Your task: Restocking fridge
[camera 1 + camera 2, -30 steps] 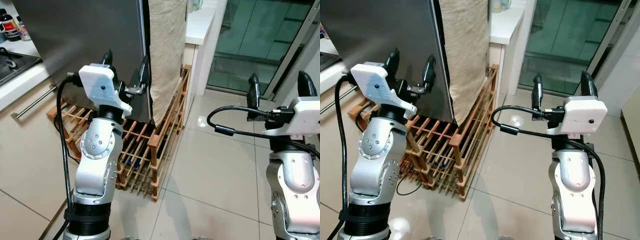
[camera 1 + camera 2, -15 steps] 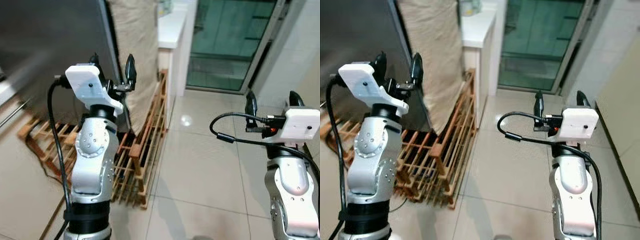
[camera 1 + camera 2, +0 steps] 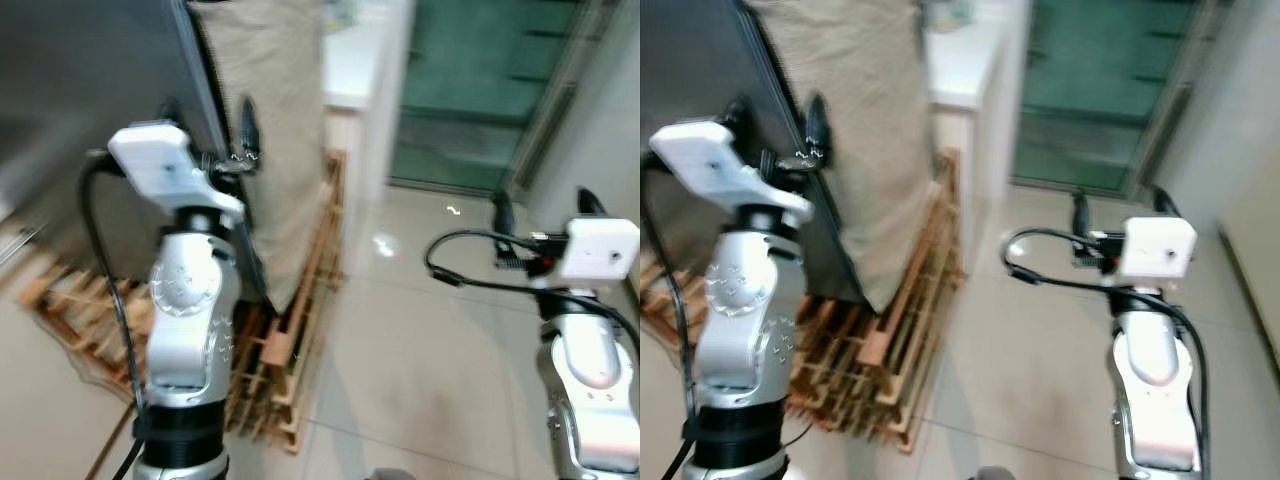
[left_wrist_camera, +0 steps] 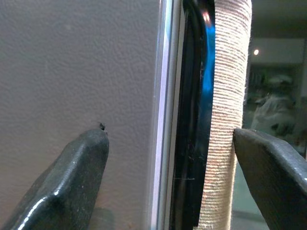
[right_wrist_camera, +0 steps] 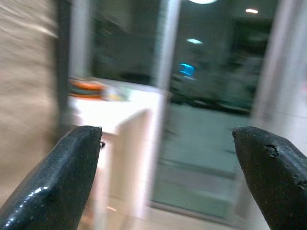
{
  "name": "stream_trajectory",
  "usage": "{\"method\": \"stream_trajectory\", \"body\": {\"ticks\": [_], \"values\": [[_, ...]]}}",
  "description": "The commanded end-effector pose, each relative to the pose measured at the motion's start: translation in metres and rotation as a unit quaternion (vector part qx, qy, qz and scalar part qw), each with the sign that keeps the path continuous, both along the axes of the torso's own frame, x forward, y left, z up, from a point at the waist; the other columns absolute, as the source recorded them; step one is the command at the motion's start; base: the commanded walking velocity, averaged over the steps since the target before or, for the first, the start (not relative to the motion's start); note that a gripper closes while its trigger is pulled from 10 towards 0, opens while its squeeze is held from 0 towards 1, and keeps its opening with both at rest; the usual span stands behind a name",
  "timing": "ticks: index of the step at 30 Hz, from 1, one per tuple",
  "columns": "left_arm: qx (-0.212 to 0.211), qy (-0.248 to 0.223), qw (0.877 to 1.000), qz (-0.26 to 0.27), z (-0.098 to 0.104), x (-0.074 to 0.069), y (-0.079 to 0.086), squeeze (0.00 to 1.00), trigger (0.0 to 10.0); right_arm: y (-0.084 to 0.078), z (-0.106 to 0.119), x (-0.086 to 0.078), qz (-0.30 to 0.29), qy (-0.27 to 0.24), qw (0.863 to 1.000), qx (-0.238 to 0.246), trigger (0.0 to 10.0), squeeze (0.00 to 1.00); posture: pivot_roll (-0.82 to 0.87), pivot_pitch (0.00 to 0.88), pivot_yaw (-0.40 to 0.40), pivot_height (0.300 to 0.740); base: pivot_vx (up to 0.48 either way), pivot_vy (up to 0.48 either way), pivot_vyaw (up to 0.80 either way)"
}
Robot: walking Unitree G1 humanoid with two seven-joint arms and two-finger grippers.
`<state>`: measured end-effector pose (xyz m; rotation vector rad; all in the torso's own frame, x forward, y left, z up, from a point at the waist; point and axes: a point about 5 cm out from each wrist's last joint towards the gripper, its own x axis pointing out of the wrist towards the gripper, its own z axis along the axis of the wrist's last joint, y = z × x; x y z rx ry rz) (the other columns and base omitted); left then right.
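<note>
Fridge [image 3: 90,120] stands at robot's left, dark door edge beside a hanging beige cloth [image 3: 280,120]. Left gripper [image 3: 205,125] spread wide, straddling that edge. Right gripper [image 3: 545,215] spread wide over the floor tiles [image 3: 420,350].

Camera swung right, so everything slid over. Left gripper [image 3: 210,125] has closed in and now straddles the fridge door [image 4: 72,72] edge, fingers spread.

Fridge [image 3: 90,110] left, wooden rack [image 3: 300,330] below its cloth [image 3: 280,120]
</note>
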<state>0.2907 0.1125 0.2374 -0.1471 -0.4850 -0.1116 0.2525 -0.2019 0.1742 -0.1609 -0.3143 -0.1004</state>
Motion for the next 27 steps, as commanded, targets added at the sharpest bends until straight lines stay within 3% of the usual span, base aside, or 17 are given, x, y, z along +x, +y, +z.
{"method": "stream_trajectory", "body": {"ticks": [1,4,8,12,20,27], "values": [[-0.004,0.019,0.999,0.041,-0.004,0.004,0.017,0.00,10.0,0.006,0.000,0.000,0.015,-0.001,1.000,0.006,10.0,0.00,-0.11,0.000,0.035,0.727,0.000,0.000,0.00],[0.001,0.028,0.999,0.037,-0.006,0.007,0.015,0.00,10.0,0.006,-0.001,0.001,0.015,0.001,1.000,0.006,10.0,0.00,-0.11,0.000,0.034,0.727,0.000,0.000,0.00],[0.018,0.102,0.993,-0.058,-0.017,0.019,-0.005,0.00,10.0,0.005,-0.001,0.004,0.015,0.003,1.000,0.013,10.0,0.00,-0.11,0.000,0.035,0.727,0.000,0.000,0.00],[0.037,0.159,0.981,-0.107,-0.028,0.022,-0.015,0.00,10.0,0.004,-0.004,0.005,0.011,0.011,1.000,0.025,10.0,0.00,-0.11,0.000,0.040,0.727,0.000,0.000,0.00],[0.010,0.189,0.973,-0.133,-0.031,0.016,-0.019,0.00,10.0,-0.005,-0.016,0.000,-0.001,0.039,0.998,0.044,10.0,0.00,-0.11,0.000,0.042,0.727,0.000,0.000,0.00],[0.016,0.210,0.965,-0.158,-0.033,0.007,-0.022,0.00,10.0,-0.009,-0.028,0.001,-0.004,0.064,0.997,0.049,10.0,0.00,-0.10,0.000,0.037,0.727,0.000,0.000,0.00]]}}
